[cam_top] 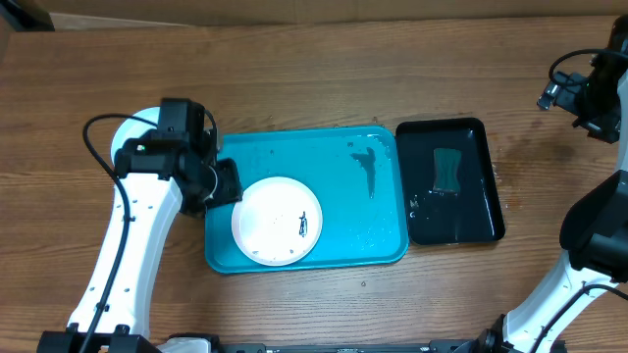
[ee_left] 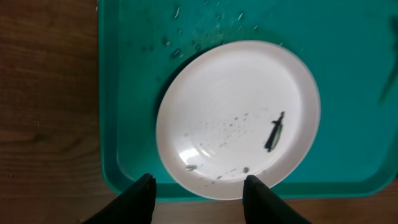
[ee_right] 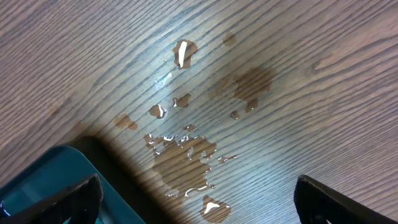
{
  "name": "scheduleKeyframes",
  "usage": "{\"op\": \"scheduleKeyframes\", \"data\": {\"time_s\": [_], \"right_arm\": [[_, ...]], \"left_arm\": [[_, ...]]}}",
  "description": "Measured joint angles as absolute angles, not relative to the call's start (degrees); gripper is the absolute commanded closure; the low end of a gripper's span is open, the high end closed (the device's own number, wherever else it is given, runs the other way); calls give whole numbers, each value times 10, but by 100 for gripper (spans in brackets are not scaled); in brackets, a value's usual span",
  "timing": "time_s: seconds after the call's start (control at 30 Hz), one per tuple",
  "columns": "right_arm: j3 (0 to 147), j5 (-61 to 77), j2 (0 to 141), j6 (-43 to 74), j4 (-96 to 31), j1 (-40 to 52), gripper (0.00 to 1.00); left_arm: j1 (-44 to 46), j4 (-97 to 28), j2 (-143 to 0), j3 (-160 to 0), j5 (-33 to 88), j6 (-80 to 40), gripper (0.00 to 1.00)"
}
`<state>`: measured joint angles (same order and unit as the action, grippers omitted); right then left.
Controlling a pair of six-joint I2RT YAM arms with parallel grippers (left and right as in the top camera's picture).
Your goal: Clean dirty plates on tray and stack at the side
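progress: early | white plate [cam_top: 278, 221] on tray [cam_top: 294, 152], smudged, uncleaned | no stack visible | left gripper [ee_left: 196, 186] part-spread, empty | right gripper [ee_right: 199, 186] wide, empty

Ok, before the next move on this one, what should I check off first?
1. The white plate lies flat in the turquoise tray: ok.
2. The plate is clean: not ok, a dark smudge and specks show on it.
3. The left gripper is off the plate: ok, jaws apart at its rim, nothing clamped.
4. The right gripper is empty: ok, open over the wet table.
5. The sponge is free: ok, lying in the black tray.
6. Another plate aside: ok, one in view on the table at the left.
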<state>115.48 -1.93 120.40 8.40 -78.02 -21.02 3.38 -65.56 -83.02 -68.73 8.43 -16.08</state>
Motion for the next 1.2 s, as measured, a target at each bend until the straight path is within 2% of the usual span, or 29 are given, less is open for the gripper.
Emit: {"op": "scheduleKeyframes", "data": {"time_s": [0.1, 0.2, 0.4, 0.8, 1.0, 1.13, 1.2], "right_arm": [[1155, -19, 1204, 84, -780, -210, 0], [1155, -19, 1204, 84, -780, -210, 0], [1155, -19, 1204, 84, -780, -210, 0], [1155, -19, 1204, 84, -780, -210, 0], [1155, -19, 1204, 85, -781, -210, 0], [1155, -19, 1204, 85, -780, -210, 0], [1155, -19, 1204, 86, -780, -210, 0]], "left_arm": [[34, -637, -830, -643, 72, -156, 46], [34, -583, -831, -588, 66, -154, 54], [34, -482, -832, -511, 61, -148, 64], [34, -430, -832, -460, 61, -147, 67], [34, -402, -832, -438, 59, -146, 75], [34, -393, -832, -421, 57, -146, 76], [34, -392, -832, -419, 57, -146, 81]]}}
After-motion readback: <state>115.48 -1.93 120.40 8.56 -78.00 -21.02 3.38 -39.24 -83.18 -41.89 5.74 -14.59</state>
